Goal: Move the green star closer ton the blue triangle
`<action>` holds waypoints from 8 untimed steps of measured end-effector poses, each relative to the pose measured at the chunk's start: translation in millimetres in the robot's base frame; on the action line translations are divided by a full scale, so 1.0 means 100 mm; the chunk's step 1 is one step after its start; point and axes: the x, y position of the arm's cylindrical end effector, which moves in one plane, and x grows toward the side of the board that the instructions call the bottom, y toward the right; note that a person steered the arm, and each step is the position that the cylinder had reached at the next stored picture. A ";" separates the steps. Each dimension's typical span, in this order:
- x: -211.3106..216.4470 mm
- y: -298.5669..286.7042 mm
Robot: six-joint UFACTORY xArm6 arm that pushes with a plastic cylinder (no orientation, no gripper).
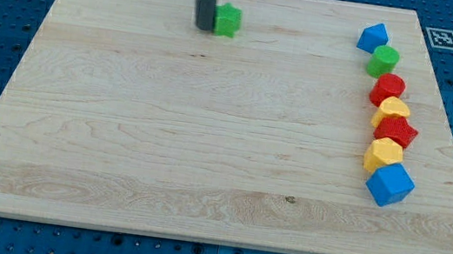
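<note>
The wooden board (164, 136) carries a green star (228, 20) and seven blocks along the view's right.

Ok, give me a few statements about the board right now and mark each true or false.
1. My tip sits just left of the green star. True.
2. The green star touches the blue triangle. False: a wide stretch of wooden board lies between them.
3. A green block sits just below the blue triangle. True.
4. The blue cube tops the right-hand column. False: it is the lowest block there.
</note>
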 end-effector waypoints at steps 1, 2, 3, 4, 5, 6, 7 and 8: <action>-0.05 0.44; -0.17 0.81; -0.27 1.20; -0.34 1.57; -0.36 1.75; -0.50 1.77; -0.54 1.77; -0.61 1.66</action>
